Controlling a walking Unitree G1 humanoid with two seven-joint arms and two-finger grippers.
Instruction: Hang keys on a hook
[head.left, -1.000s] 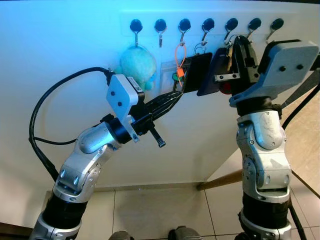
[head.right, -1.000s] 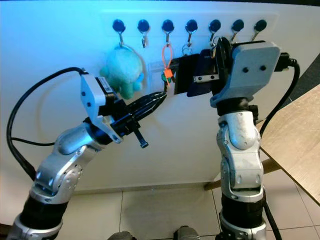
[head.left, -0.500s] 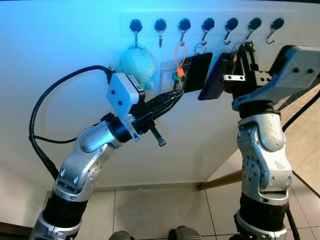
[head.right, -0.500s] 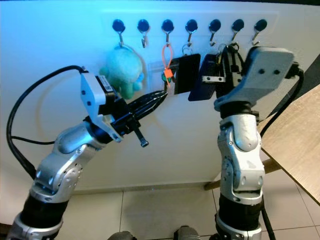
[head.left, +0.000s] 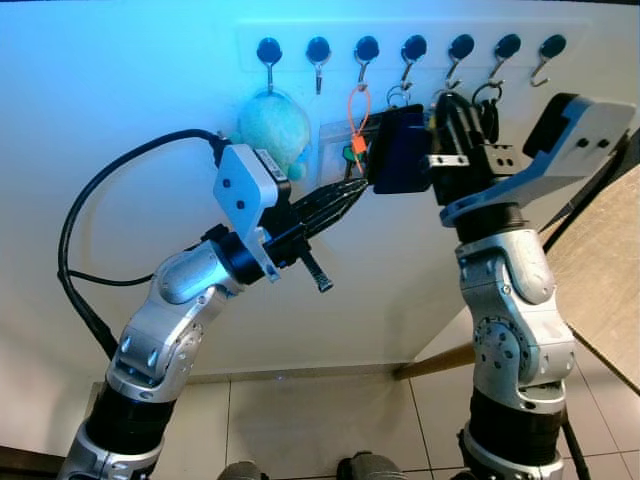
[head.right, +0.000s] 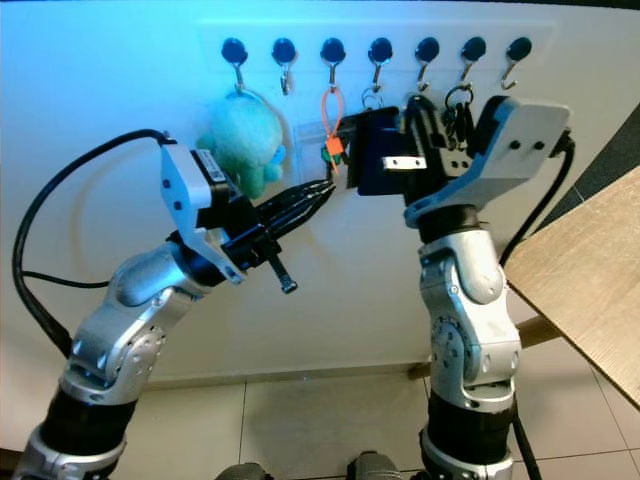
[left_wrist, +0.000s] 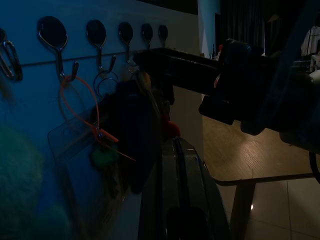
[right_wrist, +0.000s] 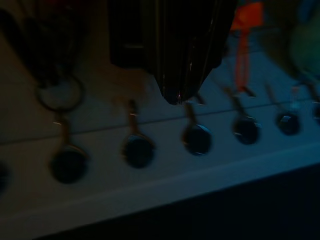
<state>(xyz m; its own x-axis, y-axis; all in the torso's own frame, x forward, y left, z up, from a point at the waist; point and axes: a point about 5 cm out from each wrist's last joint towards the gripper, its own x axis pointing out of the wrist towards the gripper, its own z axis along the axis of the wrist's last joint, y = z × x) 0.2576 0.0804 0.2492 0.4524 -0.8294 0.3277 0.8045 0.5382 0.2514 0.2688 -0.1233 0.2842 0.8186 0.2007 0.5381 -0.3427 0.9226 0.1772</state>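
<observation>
A teal plush toy (head.left: 272, 125) hangs left of my left pincer (head.left: 352, 192), whose fingers lie pressed together, tips just below the orange tag (head.left: 358, 143). My right pincer (head.left: 452, 110) reaches up beside the keys (head.left: 487, 112) dangling from their hook (head.left: 498, 62); its spread I cannot tell.

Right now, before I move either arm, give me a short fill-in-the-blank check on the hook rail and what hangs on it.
The rail on the wall carries ___ black-knobbed hooks.
The fluffy toy hanging from the hook at the robot's far left is ___ in colour.
The loop on the third hook from the left is ___.
The right gripper is raised just below the ___.

Missing words: seven; turquoise; orange; rail
</observation>
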